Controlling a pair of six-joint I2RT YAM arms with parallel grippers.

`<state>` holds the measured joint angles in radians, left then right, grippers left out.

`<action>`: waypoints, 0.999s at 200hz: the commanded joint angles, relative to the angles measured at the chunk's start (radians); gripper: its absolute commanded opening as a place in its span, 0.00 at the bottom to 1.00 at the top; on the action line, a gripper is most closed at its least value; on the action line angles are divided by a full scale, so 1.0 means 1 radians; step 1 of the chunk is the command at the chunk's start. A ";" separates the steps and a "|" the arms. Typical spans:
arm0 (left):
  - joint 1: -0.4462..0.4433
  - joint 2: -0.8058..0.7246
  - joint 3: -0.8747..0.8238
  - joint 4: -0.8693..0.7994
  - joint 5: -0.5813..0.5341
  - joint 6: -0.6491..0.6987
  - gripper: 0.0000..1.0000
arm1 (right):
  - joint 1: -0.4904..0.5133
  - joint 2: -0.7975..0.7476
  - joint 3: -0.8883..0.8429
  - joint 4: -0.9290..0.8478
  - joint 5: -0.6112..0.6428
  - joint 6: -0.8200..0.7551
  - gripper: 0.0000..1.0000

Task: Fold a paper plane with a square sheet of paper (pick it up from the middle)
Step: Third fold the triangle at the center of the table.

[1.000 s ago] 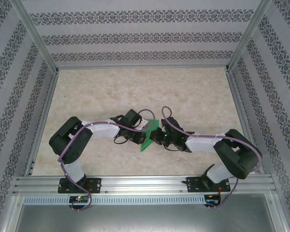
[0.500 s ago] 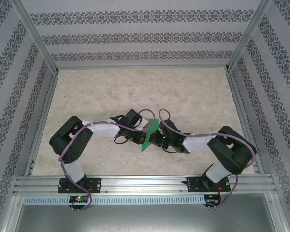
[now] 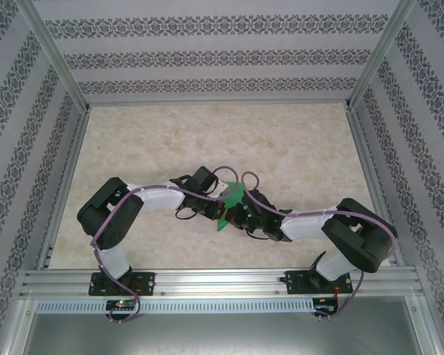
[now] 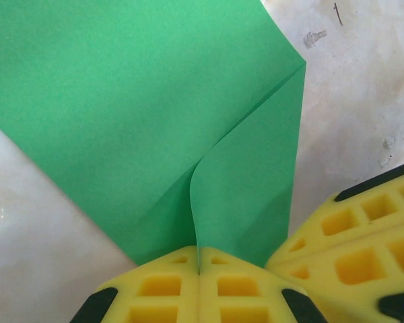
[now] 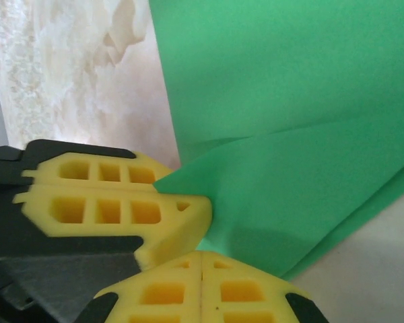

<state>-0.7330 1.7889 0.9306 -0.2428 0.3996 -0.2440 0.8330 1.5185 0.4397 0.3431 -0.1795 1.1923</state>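
Observation:
The square sheet of paper (image 3: 234, 194) is bright green and folded over, with a diagonal crease and a pointed corner (image 4: 121, 101). My left gripper (image 4: 199, 269) is shut on its edge, and the paper curls up out of the seam between the yellow fingers. My right gripper (image 5: 200, 266) is shut too, its tips pressed against the lower flap of the sheet (image 5: 289, 101); no paper shows in its seam. The two grippers meet tip to tip at the table's middle, left (image 3: 223, 209) and right (image 3: 237, 213). A paper plane is out of view.
The marble-patterned table (image 3: 207, 140) is walled by patterned panels on three sides. An aluminium rail (image 3: 222, 281) runs along the near edge by the arm bases. The right gripper's fingers (image 4: 363, 242) crowd the left wrist view, and the left gripper's fingers (image 5: 108, 202) crowd the right wrist view.
The right arm has pushed its gripper a little leftward toward the left gripper, covering more of the green paper. The left arm has hardly moved.

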 commanded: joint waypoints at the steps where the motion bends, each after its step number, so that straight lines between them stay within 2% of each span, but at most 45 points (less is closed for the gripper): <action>1: 0.010 0.046 -0.008 -0.052 -0.024 -0.013 0.01 | 0.020 0.033 0.001 0.080 0.031 0.027 0.05; 37: 0.011 0.045 -0.009 -0.050 -0.019 -0.015 0.01 | 0.028 0.088 0.007 0.075 0.038 0.029 0.04; 65: 0.010 0.043 -0.012 -0.051 -0.023 -0.017 0.01 | 0.036 0.096 0.011 -0.001 0.051 0.031 0.04; 138: 0.011 0.045 -0.013 -0.053 -0.024 -0.019 0.01 | 0.084 -0.079 -0.031 0.024 0.087 0.026 0.06; 200: 0.010 0.052 -0.012 -0.046 -0.009 -0.024 0.01 | 0.103 0.016 -0.011 0.088 0.099 0.043 0.06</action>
<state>-0.7330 1.7901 0.9306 -0.2428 0.3996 -0.2485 0.9272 1.4807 0.4187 0.3901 -0.1165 1.2221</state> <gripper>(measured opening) 0.052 0.064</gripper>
